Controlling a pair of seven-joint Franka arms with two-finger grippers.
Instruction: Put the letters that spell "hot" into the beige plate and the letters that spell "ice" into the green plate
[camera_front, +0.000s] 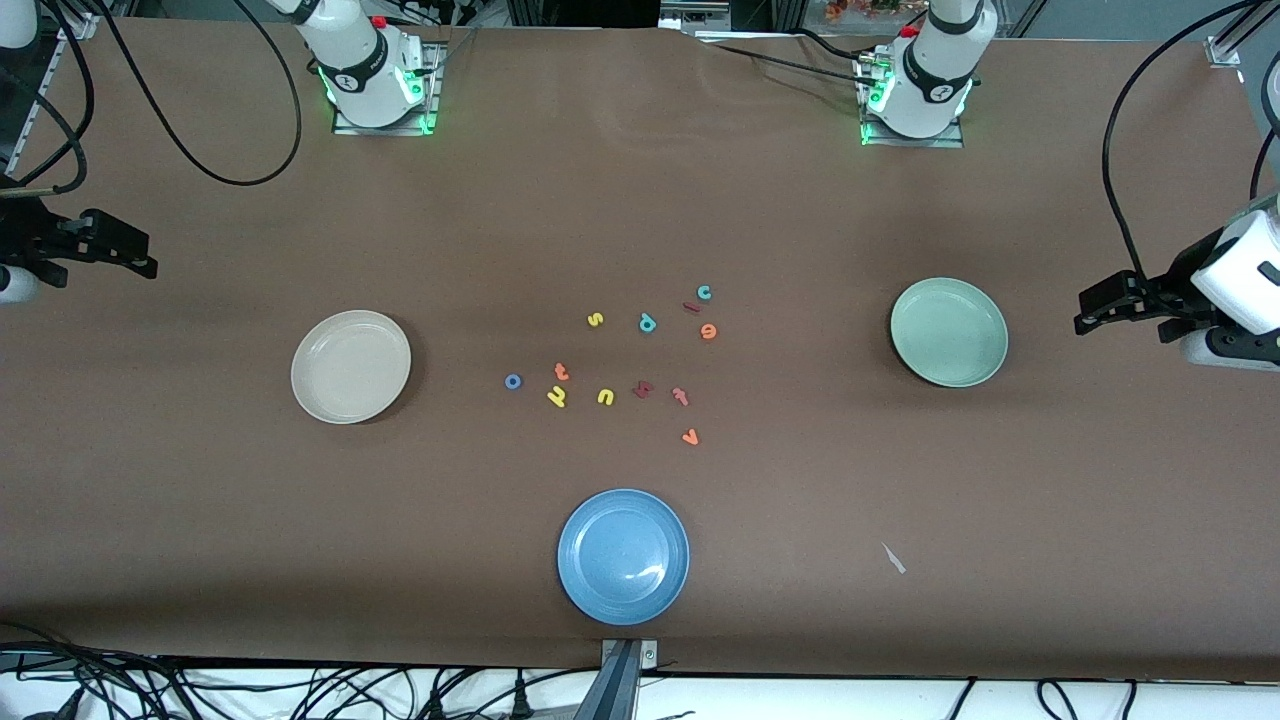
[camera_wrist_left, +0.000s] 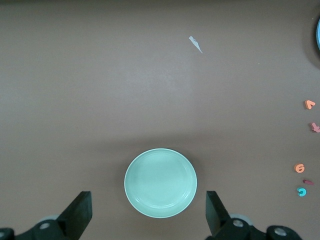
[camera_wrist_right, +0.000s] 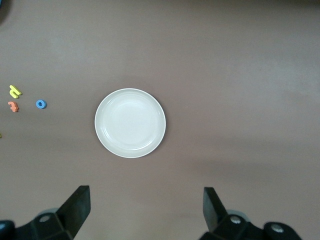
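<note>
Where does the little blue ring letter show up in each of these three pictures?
Front view: the blue ring lies on the brown table, at the end of the letter cluster toward the beige plate.
Left wrist view: not in it.
Right wrist view: it lies near the picture's edge, beside the yellow letter and an orange letter.
Shared landmark: the beige plate.

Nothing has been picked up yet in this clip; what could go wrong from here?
1. Wrong letter: there is a pinkish t as well as the orange t, and a yellow u beside the yellow h.
2. The thin dark red i lies right between the teal c and the orange e, so a pick there may nudge its neighbours.
3. A letter could end up in the blue plate instead of the beige plate or green plate.
</note>
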